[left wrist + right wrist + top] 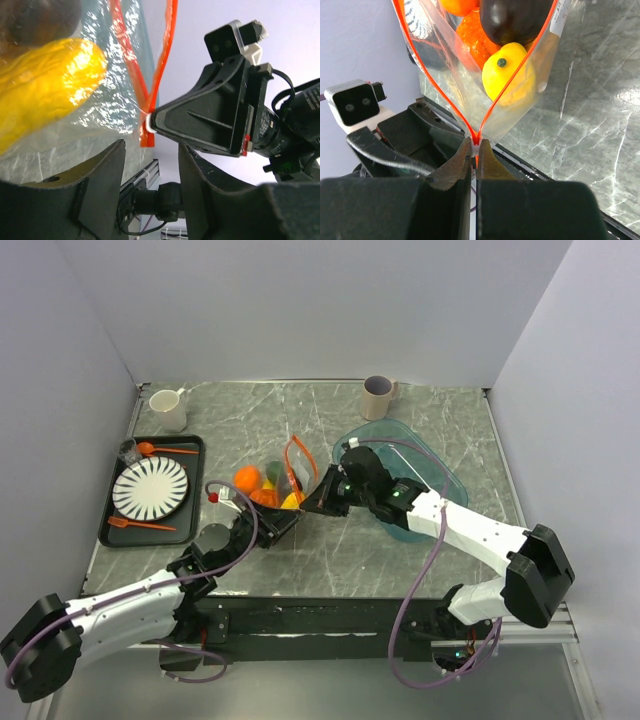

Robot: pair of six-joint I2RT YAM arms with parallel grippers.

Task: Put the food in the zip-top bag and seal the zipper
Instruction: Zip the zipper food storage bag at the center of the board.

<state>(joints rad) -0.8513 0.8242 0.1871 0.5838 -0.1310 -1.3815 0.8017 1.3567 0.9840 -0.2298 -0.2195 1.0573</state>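
Observation:
The clear zip-top bag [272, 490] lies mid-table with its mouth open. Inside are an orange [247, 478], a yellow lemon [507, 75], a dark plum [515, 20] and other fruit. The orange-red zipper [299, 462] stands up in a loop and forms a V in the right wrist view [445, 100]. My right gripper [318, 503] [475, 145] is shut on the small white slider at the point of the V. My left gripper [283, 523] [151, 150] is open beside the bag's near corner, just below the zipper's end tab [147, 136]. A yellow fruit [45, 85] shows through the plastic.
A translucent teal bowl [420, 465] lies under my right arm. A black tray [115, 530] at the left holds a striped plate [150, 488], an orange spoon [165, 449] and a fork [140, 524]. A white mug [168, 408] and a grey cup [378, 396] stand at the back.

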